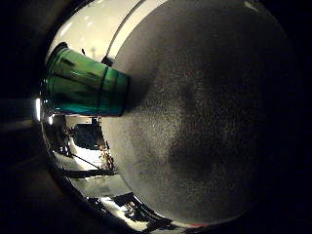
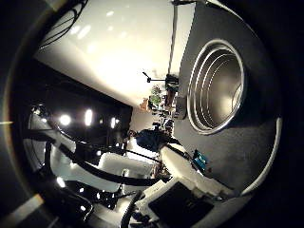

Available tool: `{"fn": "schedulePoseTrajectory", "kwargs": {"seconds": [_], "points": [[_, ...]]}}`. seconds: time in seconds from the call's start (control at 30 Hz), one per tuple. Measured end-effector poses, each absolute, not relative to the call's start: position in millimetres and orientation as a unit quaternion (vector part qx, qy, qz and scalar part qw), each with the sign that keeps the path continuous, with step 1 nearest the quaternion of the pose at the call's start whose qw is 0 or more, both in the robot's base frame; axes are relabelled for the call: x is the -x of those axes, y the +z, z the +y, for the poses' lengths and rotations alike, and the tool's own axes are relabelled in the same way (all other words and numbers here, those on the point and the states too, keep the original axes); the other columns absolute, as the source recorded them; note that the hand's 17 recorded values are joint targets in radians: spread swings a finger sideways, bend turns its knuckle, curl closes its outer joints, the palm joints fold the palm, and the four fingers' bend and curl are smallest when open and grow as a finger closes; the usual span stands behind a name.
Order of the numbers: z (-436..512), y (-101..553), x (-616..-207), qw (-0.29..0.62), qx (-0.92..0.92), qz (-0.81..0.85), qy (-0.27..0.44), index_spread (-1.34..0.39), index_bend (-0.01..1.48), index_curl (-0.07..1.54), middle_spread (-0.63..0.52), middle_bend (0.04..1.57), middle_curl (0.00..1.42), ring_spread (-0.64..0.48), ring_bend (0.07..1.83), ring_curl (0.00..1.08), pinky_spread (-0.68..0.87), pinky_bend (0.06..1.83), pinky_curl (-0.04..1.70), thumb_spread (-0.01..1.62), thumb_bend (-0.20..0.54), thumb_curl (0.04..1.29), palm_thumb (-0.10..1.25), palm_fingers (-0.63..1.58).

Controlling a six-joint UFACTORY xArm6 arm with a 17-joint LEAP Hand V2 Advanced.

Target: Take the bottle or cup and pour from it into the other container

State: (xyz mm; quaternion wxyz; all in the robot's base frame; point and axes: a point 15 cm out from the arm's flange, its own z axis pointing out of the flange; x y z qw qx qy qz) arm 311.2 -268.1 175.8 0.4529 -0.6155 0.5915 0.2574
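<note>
I see green cup [image 1: 85,83] upright on tabletop [image 1: 204,122] | metal bowl [image 2: 218,85] apart from cup | hand state: cannot tell | cup not yet grasped

Both palm cameras face the dark grey table top [image 1: 204,122] from near, one toward the green cup [image 1: 85,83], the other toward the metal bowl [image 2: 218,88].

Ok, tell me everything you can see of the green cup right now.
The green cup is translucent green, plastic by its look, with faint ridges running round its tapered wall. It stands on the dark speckled surface, narrow end down, close to that surface's edge. Its inside is not in view, so I cannot tell whether it holds anything. Nothing touches it but the surface; no part of the hand shows on it.
</note>
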Motion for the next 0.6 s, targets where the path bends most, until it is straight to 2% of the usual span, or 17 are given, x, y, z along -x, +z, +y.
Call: {"fn": "schedulePoseTrajectory", "kwargs": {"seconds": [0.6], "points": [[-251.3, 174.5, -313.9, 0.450, 0.622, 0.585, 0.262, -0.29, 0.14, 0.23, 0.04, 0.25, 0.34, 0.14, 0.37, 0.26, 0.37, 0.50, 0.31, 0.90, -0.030, 0.31, 0.62, 0.04]]}}
